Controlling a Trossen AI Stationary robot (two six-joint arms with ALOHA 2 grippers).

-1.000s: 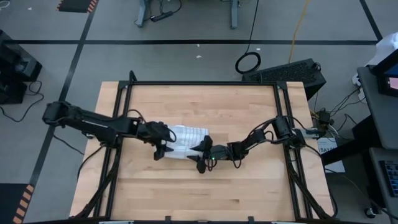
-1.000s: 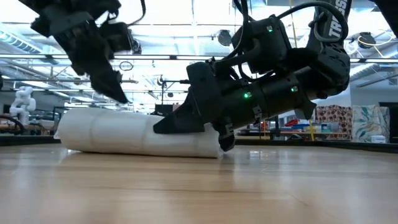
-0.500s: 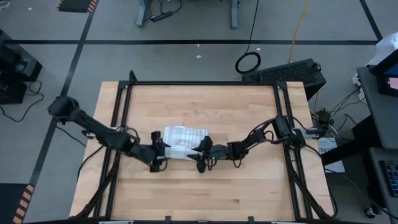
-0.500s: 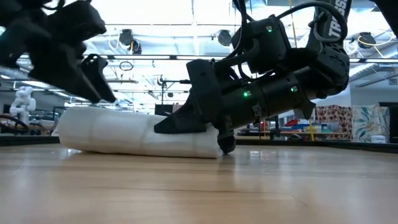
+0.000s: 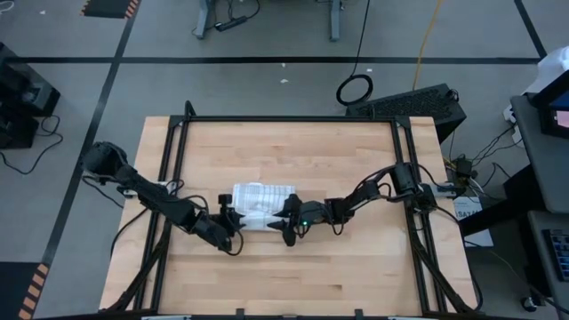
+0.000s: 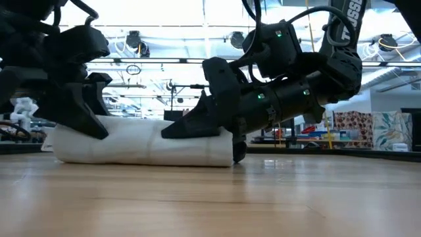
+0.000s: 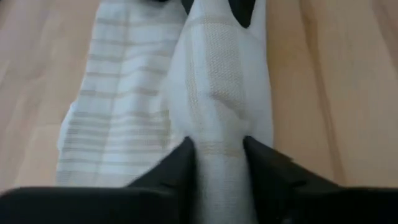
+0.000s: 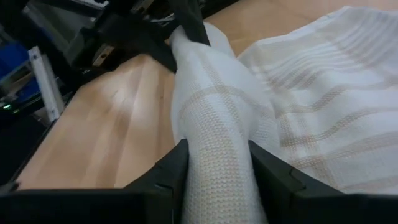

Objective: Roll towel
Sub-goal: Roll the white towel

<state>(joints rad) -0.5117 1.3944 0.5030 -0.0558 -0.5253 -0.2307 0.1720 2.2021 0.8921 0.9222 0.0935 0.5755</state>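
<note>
Left hand [image 5: 233,221] and right hand [image 5: 283,220] each pinch one end of the towel [image 5: 262,201] roll, lying mid-worktop [image 5: 356,276].

**Four cams, one table**

High cam: overhead, looking straight down, far enough to take in the whole wooden table [image 5: 284,267], both arms & surrounding floor. Low cam: at tabletop level, looking flat across the boards into the room behind, v. close to the towel [image 6: 141,141]. Left wrist cam: on the left arm, facing fwd between its own fingers [image 7: 177,165], towel nearly filling the pic. Right wrist cam: same setup on the right arm, facing the opposite way along the roll, so the left gripper [image 8: 165,37] shows beyond. All four share the towel mid-table.
</note>
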